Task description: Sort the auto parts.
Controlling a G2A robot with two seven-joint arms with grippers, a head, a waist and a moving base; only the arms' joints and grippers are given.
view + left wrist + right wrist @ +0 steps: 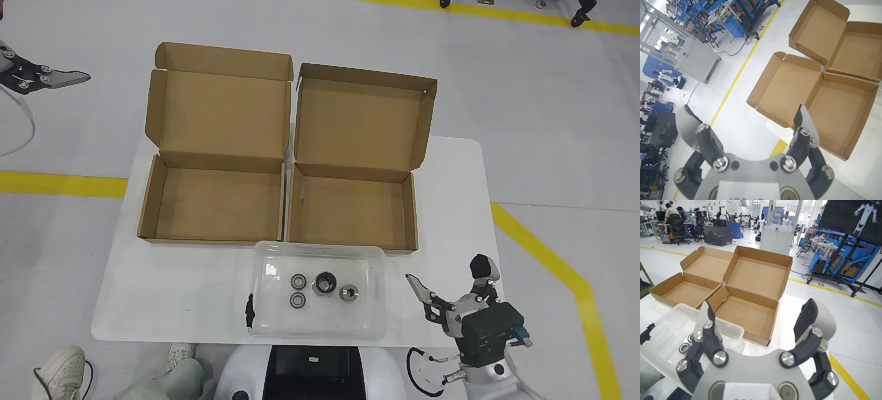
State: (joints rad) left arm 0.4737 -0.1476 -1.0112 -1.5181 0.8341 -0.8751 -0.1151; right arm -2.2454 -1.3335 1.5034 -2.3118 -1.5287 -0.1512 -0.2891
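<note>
Table: a white rectangular table [450, 190] carries two boxes and a tray
Boxes: two open brown cardboard boxes stand side by side on the far half of the table, with their lids folded back away from the robot; the left cardboard box [212, 200] sits right against the right cardboard box [352, 208]
Tray: a clear plastic tray [318, 247] lies at the near edge, just in front of the boxes and mostly before the right one
Auto parts: all four lie close together near the tray's middle; one silver ring bearing [298, 281] sits just beyond a second ring bearing [298, 299], a dark round part [323, 284] lies to their right, and a small silver metal part [348, 293] lies right of that
Left gripper: the left gripper [745, 117] hangs over the floor, well off the table's far left corner, with its fingers spread wide
Right gripper: the right gripper [451, 279] hovers above the table's near right corner, just right of the tray, also with its fingers wide apart
</note>
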